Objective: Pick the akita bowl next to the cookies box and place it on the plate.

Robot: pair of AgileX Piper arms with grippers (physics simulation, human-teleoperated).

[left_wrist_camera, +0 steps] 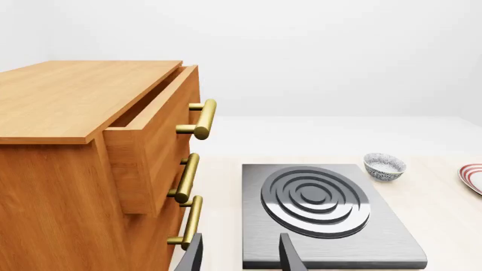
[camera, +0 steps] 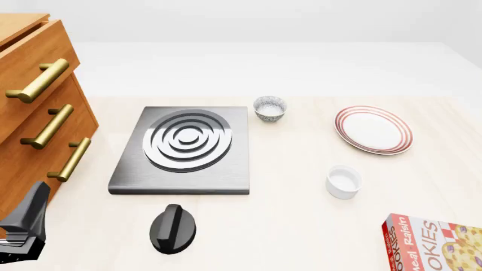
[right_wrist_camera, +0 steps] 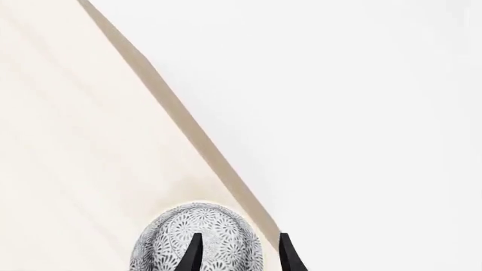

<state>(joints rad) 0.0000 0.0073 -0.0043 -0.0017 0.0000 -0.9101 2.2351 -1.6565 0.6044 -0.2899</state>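
An akita bowl (right_wrist_camera: 211,237), speckled grey-black outside, sits close to the table's edge in the right wrist view. My right gripper (right_wrist_camera: 239,251) is open right at it, one finger over the bowl and the other just past its rim. Neither this bowl nor the right gripper appears in the front view. The red cookies box (camera: 437,244) lies at the near right corner. The red-ringed white plate (camera: 373,129) rests farther back on the right, its edge also showing as the plate (left_wrist_camera: 473,178). My left gripper (camera: 25,226) is low at the near left, and this left gripper (left_wrist_camera: 239,255) is open and holds nothing.
A second speckled bowl (camera: 270,107) stands beside the grey stove plate (camera: 184,147); a black knob (camera: 172,227) lies in front of it. A white ramekin (camera: 344,182) sits between plate and box. The wooden drawer cabinet (camera: 30,113) fills the left, its top drawer (left_wrist_camera: 150,135) pulled out slightly.
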